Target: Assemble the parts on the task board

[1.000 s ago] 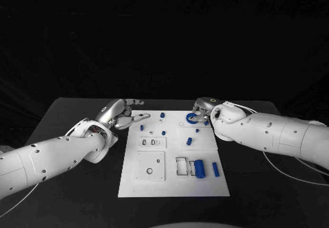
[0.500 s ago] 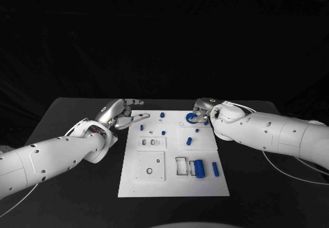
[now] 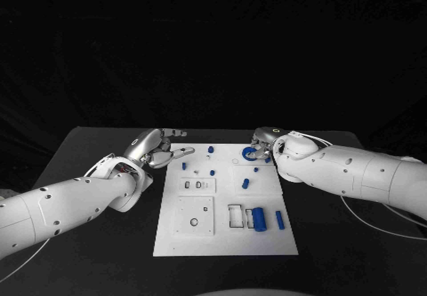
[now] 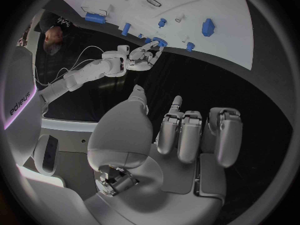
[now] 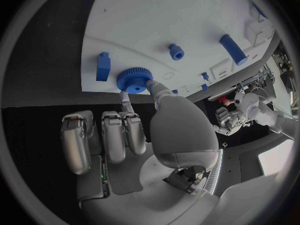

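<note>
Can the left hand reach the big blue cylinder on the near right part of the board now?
Probably yes. The left hand holds nothing, and nothing stands between it and the blue cylinder, but it must cross the task board.

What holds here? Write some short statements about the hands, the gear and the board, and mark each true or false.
1. The right hand pinches the blue gear. True.
2. The left hand holds a blue part. False: it holds nothing, its fingers apart.
3. The gear is at the far right corner of the task board. True.
4. The blue cylinder lies on the black table. False: it lies on the board, near its right edge.
</note>
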